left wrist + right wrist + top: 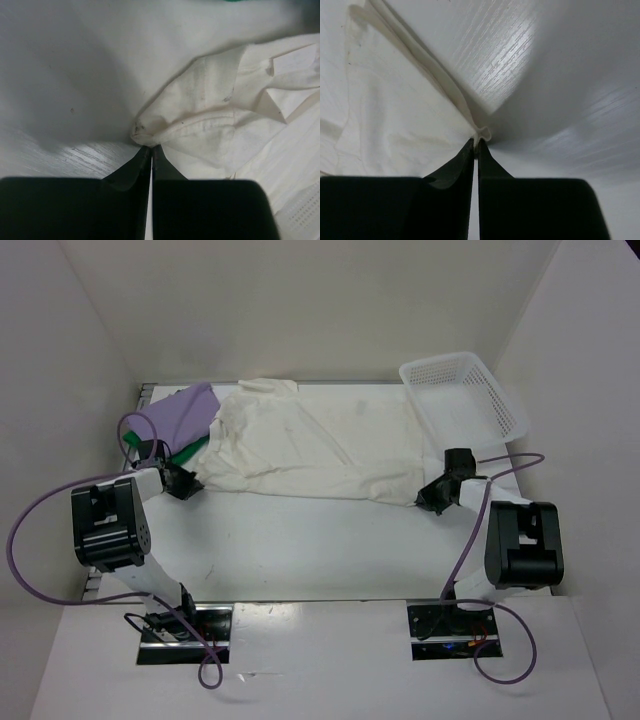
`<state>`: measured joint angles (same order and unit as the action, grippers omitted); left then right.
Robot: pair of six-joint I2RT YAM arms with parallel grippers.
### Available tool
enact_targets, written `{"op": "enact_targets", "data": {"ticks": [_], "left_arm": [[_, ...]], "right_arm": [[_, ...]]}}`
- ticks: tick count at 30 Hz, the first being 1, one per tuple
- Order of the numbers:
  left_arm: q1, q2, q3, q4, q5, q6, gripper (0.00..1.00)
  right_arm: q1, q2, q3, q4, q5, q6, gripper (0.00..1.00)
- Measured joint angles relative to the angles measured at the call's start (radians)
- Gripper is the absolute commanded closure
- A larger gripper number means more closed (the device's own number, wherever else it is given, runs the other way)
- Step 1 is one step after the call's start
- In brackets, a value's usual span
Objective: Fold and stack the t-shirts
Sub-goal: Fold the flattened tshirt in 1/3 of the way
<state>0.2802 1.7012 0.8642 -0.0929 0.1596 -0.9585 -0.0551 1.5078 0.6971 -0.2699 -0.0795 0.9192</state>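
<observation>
The cream t-shirt lies spread across the back half of the table, wrinkled, with its left sleeve bunched. My left gripper is shut on the cream t-shirt's near left corner, pinching a small fold between its tips. My right gripper is shut on the near right corner, a thin hem edge caught between its black fingers. The lavender t-shirt sits folded at the far left, partly under the cream one. A strip of the green t-shirt shows beneath both.
A white mesh basket stands at the back right corner, next to the cream shirt's right edge. White walls close in the table on three sides. Purple cables loop off both arms near the table's side edges.
</observation>
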Motion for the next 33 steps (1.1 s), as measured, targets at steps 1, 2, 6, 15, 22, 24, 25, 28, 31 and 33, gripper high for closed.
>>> {"op": "enact_targets", "data": {"ticks": [1,2,6,15,22,24,25,28,31,33], "left_arm": [[0.000,0.000,0.000,-0.002,0.000,0.001,1.00],[0.000,0.000,0.000,-0.004,-0.001,0.003,1.00],[0.001,-0.033,-0.016,-0.035,-0.007,0.012,1.00],[0.164,-0.345,-0.168,-0.249,0.049,0.066,1.00],[0.245,-0.427,-0.153,-0.500,0.090,0.136,0.93],[0.240,-0.446,-0.153,-0.559,0.107,0.149,0.77],[0.238,-0.455,-0.150,-0.588,0.106,0.153,0.59],[0.231,-0.467,-0.115,-0.675,0.087,0.169,0.24],[0.229,-0.469,-0.073,-0.718,0.064,0.172,0.00],[0.229,-0.469,-0.041,-0.738,0.053,0.174,0.04]], "right_arm": [[0.000,0.004,0.003,0.000,-0.001,0.005,0.98],[0.000,0.006,0.006,0.000,0.000,0.006,1.00],[0.000,-0.008,0.003,-0.009,0.014,0.008,1.00],[-0.099,-0.304,-0.128,-0.152,-0.028,0.031,1.00],[-0.088,-0.413,-0.110,-0.314,-0.064,0.039,1.00],[-0.079,-0.423,-0.108,-0.346,-0.067,0.039,0.99],[-0.075,-0.427,-0.106,-0.362,-0.068,0.038,0.99],[-0.065,-0.428,-0.090,-0.409,-0.075,0.034,0.93],[-0.064,-0.429,-0.058,-0.448,-0.080,0.029,0.62],[-0.060,-0.429,-0.025,-0.472,-0.081,0.014,0.43]]}}
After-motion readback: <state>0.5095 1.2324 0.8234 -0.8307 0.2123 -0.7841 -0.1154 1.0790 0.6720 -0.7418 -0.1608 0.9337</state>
